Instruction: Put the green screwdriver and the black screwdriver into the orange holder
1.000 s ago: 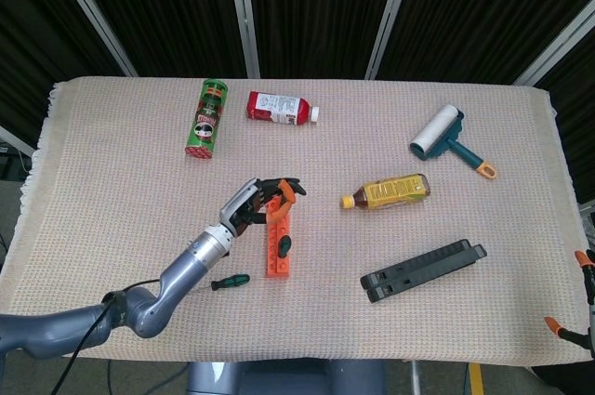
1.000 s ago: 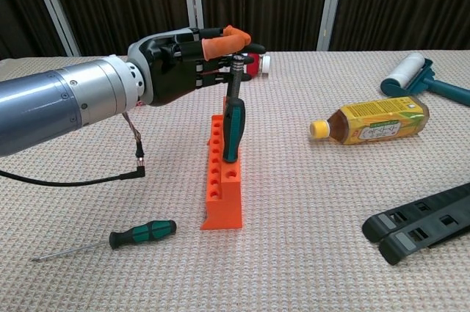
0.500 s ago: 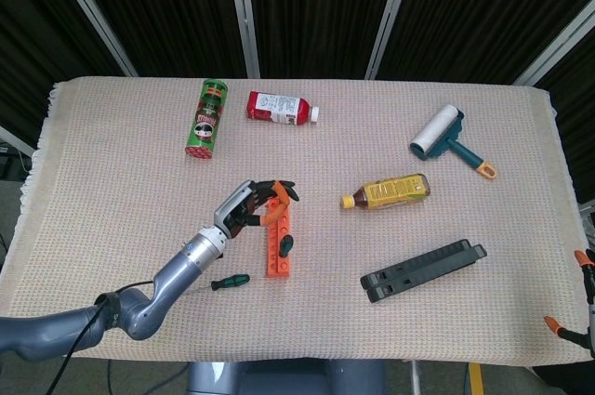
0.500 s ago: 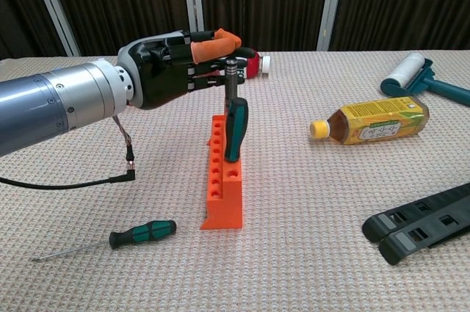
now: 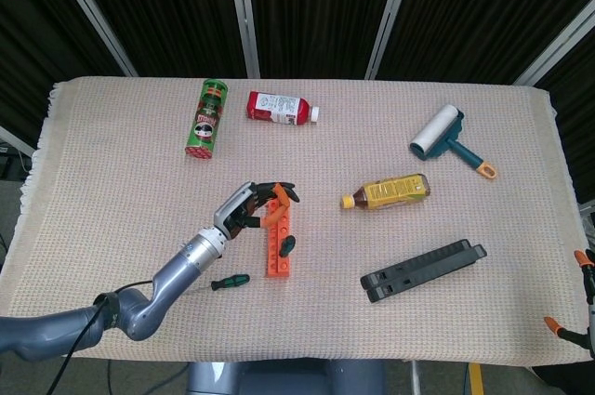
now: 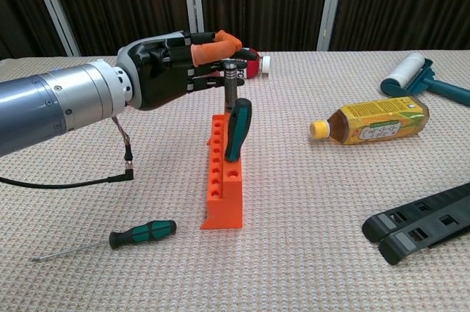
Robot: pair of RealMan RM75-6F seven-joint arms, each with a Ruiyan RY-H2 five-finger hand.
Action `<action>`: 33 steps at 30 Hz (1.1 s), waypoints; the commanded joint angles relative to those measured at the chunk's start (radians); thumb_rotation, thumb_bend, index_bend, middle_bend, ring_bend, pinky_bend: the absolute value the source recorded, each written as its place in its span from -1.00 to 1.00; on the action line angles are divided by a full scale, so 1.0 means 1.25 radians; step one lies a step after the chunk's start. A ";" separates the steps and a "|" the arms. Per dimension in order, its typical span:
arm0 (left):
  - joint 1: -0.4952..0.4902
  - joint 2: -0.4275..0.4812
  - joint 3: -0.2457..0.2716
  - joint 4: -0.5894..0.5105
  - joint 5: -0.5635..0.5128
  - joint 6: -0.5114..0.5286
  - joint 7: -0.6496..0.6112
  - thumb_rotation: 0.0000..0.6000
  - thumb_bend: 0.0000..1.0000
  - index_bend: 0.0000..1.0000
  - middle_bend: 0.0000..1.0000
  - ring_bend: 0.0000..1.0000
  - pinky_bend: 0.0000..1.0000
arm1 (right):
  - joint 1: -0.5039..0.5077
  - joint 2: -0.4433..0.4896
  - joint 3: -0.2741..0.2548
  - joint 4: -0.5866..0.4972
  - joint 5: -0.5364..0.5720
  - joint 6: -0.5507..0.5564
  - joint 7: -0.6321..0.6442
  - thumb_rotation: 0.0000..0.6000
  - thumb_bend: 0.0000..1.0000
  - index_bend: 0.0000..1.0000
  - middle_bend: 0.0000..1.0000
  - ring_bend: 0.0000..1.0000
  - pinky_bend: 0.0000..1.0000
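Observation:
The orange holder (image 5: 275, 248) (image 6: 222, 193) lies on the cloth near the front left of centre. The black screwdriver (image 5: 286, 245) (image 6: 236, 130) stands in it handle up and tilted, its metal shaft pointing down. My left hand (image 5: 249, 210) (image 6: 172, 68) hovers over the holder's far end and pinches the top of a separate metal tool behind the screwdriver between its thumb and fingers. The green screwdriver (image 5: 230, 281) (image 6: 143, 233) lies flat on the cloth, left of the holder's near end. Only the orange fingertips of my right hand (image 5: 584, 274) show at the head view's lower right edge, spread apart and holding nothing.
A green can (image 5: 206, 119) and a red-labelled bottle (image 5: 279, 108) lie at the back left. A yellow tea bottle (image 5: 390, 192) (image 6: 374, 122) lies right of the holder, a lint roller (image 5: 446, 138) (image 6: 415, 77) further back, and a black folded tool (image 5: 423, 270) (image 6: 422, 224) at the front right.
My left hand has drawn back a little to the left. The black screwdriver has tilted, its handle leaning further right in the holder.

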 commanded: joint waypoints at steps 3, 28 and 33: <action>0.007 0.024 -0.001 -0.023 0.060 0.047 -0.051 1.00 -0.10 -0.34 -0.69 -1.00 -0.88 | 0.000 0.000 0.000 0.000 0.000 -0.001 0.001 1.00 -1.00 -1.00 -1.00 -1.00 -1.00; 0.194 0.282 0.074 -0.179 0.018 0.322 0.527 0.99 -0.12 -0.28 -0.75 -1.00 -1.00 | 0.022 0.022 0.006 -0.021 -0.020 -0.005 -0.031 1.00 -1.00 -1.00 -1.00 -1.00 -1.00; 0.286 0.355 0.139 -0.202 -0.010 0.406 0.731 0.99 -0.13 -0.19 -0.76 -1.00 -1.00 | 0.039 0.034 0.010 -0.044 -0.036 -0.008 -0.067 1.00 -1.00 -1.00 -1.00 -1.00 -1.00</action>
